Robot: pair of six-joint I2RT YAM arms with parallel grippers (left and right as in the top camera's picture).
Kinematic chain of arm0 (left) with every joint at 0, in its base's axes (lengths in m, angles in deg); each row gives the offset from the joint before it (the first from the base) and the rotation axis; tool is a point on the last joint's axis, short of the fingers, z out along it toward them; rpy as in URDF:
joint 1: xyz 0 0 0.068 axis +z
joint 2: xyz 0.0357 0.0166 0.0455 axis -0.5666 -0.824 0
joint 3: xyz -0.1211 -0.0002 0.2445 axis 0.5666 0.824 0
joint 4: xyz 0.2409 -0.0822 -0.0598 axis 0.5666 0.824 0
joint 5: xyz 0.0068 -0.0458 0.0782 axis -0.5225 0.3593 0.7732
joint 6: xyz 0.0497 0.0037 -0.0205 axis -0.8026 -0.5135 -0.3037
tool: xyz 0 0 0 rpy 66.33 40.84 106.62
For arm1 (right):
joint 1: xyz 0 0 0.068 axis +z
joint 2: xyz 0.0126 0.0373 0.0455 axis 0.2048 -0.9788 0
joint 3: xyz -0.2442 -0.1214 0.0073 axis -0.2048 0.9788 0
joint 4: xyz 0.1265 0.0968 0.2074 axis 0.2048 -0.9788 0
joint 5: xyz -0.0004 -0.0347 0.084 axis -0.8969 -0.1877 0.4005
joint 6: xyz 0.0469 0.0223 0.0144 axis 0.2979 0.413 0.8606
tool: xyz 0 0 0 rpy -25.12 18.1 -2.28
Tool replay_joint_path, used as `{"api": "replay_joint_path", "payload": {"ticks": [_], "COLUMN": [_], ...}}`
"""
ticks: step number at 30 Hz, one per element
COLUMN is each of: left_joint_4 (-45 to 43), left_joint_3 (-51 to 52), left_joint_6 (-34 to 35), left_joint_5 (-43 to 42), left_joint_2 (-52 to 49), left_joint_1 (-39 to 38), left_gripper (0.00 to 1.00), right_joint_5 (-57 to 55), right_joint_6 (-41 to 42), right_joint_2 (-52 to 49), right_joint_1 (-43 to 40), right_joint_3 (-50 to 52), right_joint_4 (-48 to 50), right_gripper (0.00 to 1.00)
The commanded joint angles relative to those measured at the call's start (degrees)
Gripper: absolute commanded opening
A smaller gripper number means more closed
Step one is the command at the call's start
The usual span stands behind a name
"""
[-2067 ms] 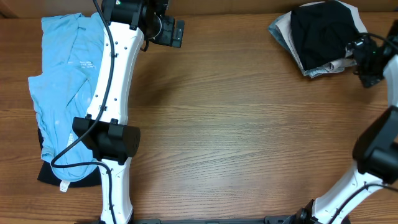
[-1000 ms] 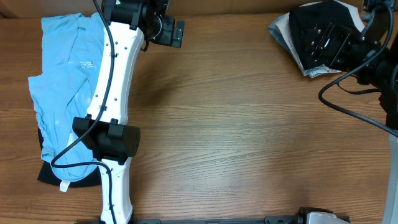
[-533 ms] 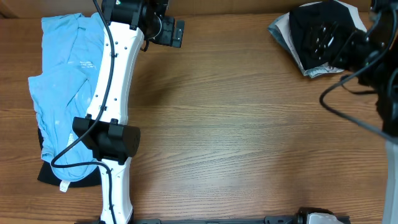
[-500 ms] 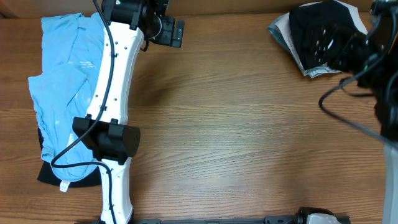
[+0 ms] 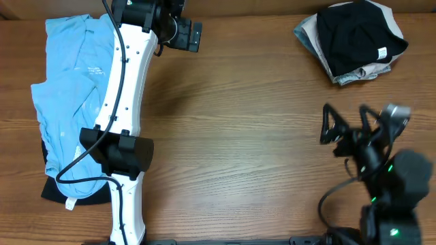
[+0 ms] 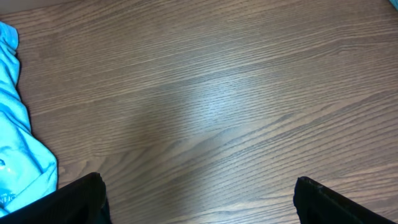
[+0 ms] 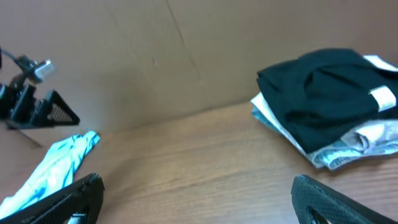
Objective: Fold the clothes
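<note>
A folded black shirt (image 5: pixel 357 34) with a small white label (image 5: pixel 382 53) lies on top of a beige bundle (image 5: pixel 354 75) at the back right. It also shows in the right wrist view (image 7: pixel 317 93). A light blue shirt (image 5: pixel 68 88) lies spread at the left over another black piece (image 5: pixel 58 190). My right gripper (image 5: pixel 346 122) is open and empty, well in front of the stack (image 7: pixel 199 186). My left gripper (image 5: pixel 185 34) is open and empty above bare wood at the back (image 6: pixel 199 186), with the blue shirt's edge (image 6: pixel 15 155) to its left.
The wooden table (image 5: pixel 238 150) runs between the two piles. A brown cardboard wall (image 7: pixel 155 56) stands behind the table's far edge. My left arm (image 5: pixel 122 102) lies along the right edge of the blue shirt.
My right gripper has drawn back from the stack at the back right toward the front of the table, leaving the black shirt on top. The left arm has not moved.
</note>
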Motion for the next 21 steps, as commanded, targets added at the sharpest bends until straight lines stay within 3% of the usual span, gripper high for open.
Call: {"api": "replay_joint_path", "payload": {"ticks": [1, 8, 16, 21], "left_joint_4": [-0.2, -0.2, -0.2, -0.2], "left_joint_3": [-0.5, -0.5, -0.5, -0.5], "left_joint_6": [-1.1, -1.1, -1.1, -1.1], "left_joint_5": [0.4, 0.4, 0.3, 0.4], "left_joint_2": [-0.3, -0.3, -0.3, -0.3], "left_joint_1": [0.3, 0.3, 0.3, 0.3], "left_gripper": [1.00, 1.00, 1.00, 1.00], "right_joint_5": [-0.9, -3.6, -7.6, -10.5], "right_joint_6": [0.0, 0.0, 0.0, 0.0], "right_joint_2": [8.0, 22.1, 26.8, 27.4], "right_joint_1": [0.3, 2.9, 3.7, 3.8], "right_joint_3": [9.1, 26.0, 32.7, 33.6], "right_joint_4": [4.2, 14.4, 19.6, 17.4], "right_gripper": [1.00, 1.00, 1.00, 1.00]}}
